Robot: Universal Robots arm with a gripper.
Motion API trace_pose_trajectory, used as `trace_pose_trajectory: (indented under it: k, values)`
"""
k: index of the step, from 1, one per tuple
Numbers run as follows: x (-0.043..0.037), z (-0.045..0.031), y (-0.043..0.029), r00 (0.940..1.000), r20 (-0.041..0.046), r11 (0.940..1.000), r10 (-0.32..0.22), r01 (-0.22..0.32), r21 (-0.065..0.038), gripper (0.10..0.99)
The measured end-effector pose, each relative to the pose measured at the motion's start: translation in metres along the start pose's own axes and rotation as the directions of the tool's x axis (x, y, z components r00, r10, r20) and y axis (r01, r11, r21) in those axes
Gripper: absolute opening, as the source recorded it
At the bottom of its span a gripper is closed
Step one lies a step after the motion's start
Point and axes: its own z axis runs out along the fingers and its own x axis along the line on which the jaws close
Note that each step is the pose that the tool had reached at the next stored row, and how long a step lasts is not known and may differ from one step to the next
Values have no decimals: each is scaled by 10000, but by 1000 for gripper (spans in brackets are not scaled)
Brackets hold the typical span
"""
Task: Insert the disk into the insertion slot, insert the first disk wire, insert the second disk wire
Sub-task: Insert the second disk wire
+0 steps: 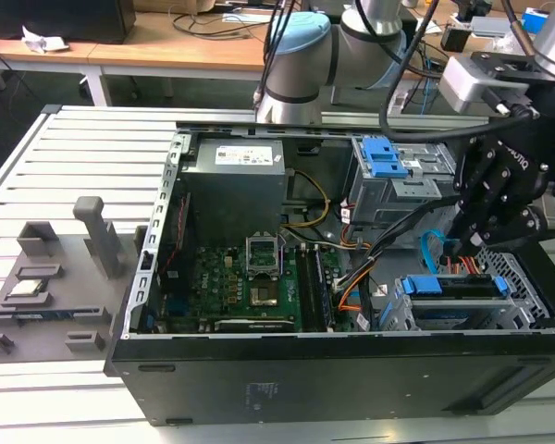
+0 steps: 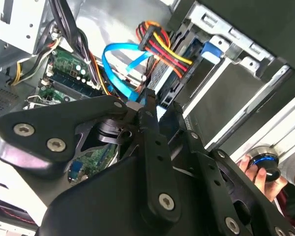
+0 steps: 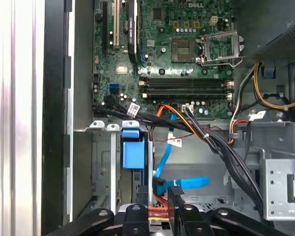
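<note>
Found the gripper (image 1: 456, 248) low at the exterior view's right, over the near corner of the open computer case (image 1: 305, 379) — hanging just above the insertion slot (image 1: 400, 313). Spotted the disk (image 1: 449, 287) lying flat inside that slot, blue carrier and all, right beneath the gripper. Caught the second disk wire (image 1: 430, 248) looping up just beside the gripper, on the side toward the motherboard (image 1: 250, 282). Picked out the taller cage (image 1: 388, 176) with blue tabs farther back, apart from the gripper.

In the first wrist view, saw the gripper (image 3: 158, 196) with the first disk wire (image 3: 157, 212) showing right at its tip, the second disk wire (image 3: 189, 182) bent just ahead, and the disk (image 3: 132, 152) sitting in the insertion slot (image 3: 102, 162) close alongside.

In the second wrist view, made out the gripper (image 2: 162, 105) pointing toward the looped second disk wire (image 2: 119, 64) and, beyond it, the first disk wire (image 2: 167, 46) with its dark plug at the end of the disk (image 2: 211, 51). Could not tell whether that plug was fully seated. Could not tell the grip either — clamped or slack. Noticed a hand (image 2: 253, 169) touching a round knob (image 2: 265, 164) outside the case.
</note>
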Motion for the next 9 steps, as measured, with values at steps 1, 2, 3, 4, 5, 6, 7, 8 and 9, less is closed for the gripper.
trace_pose_trajectory:
  k: [1,2,3,4,5,6,7,8,9]
  values:
    - [0,12,31,10000,-24,10000,1,-1,1,302]
    - [1,18,46,10000,-37,10000,2,-2,1,302]
    - [1,32,72,10000,-71,10000,3,-3,2,302]
    - [1,45,88,10000,-93,10000,4,-4,2,302]
    - [2,57,100,9999,-116,10000,6,-6,3,302]
    - [1,74,112,9999,-155,10000,9,-9,3,302]
    - [1,78,112,9998,-180,10000,10,-10,4,302]
    - [1,78,112,9998,-185,10000,10,-10,4,302]
    - [2,78,112,9998,-190,10000,10,-10,4,302]
